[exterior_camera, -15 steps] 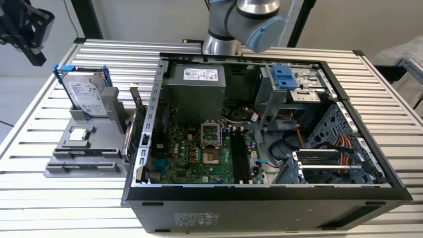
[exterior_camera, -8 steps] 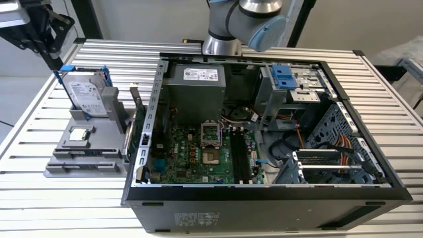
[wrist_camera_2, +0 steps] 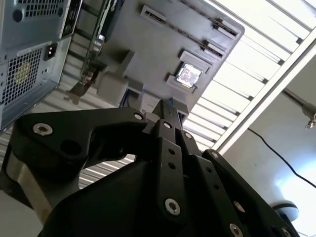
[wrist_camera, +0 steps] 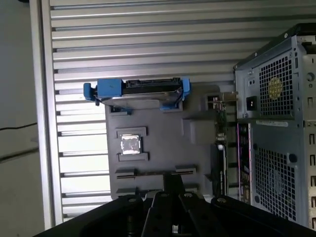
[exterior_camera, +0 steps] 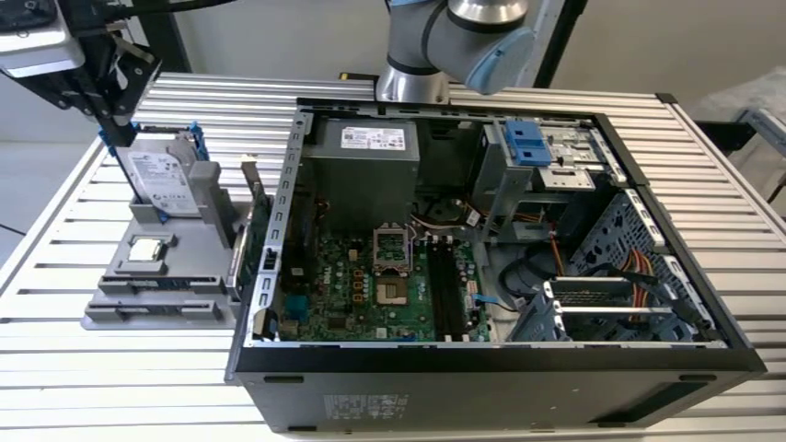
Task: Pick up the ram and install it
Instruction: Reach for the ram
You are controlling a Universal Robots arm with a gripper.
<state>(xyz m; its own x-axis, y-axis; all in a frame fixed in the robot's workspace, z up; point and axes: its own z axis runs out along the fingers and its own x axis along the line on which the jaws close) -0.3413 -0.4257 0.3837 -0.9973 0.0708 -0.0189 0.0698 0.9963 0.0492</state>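
The pick has not begun. The black gripper, fingers pressed together and empty, hovers over the grey plastic holder tray on the exterior view's left. The thin ram apparently stands edge-on in the tray's long slot, near a square silver processor chip. Grasping it calls for spread fingers.

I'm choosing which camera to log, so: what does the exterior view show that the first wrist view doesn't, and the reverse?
Exterior view's extras: the inside of the open case, with the motherboard, its long black slots and the power supply. First wrist view's extras: the case's vented rear panel and a look down past the gripper. Shared: the grey holder beside the case, carrying the hard drive in its blue frame and the processor chip, with the green card standing at its case-side edge.
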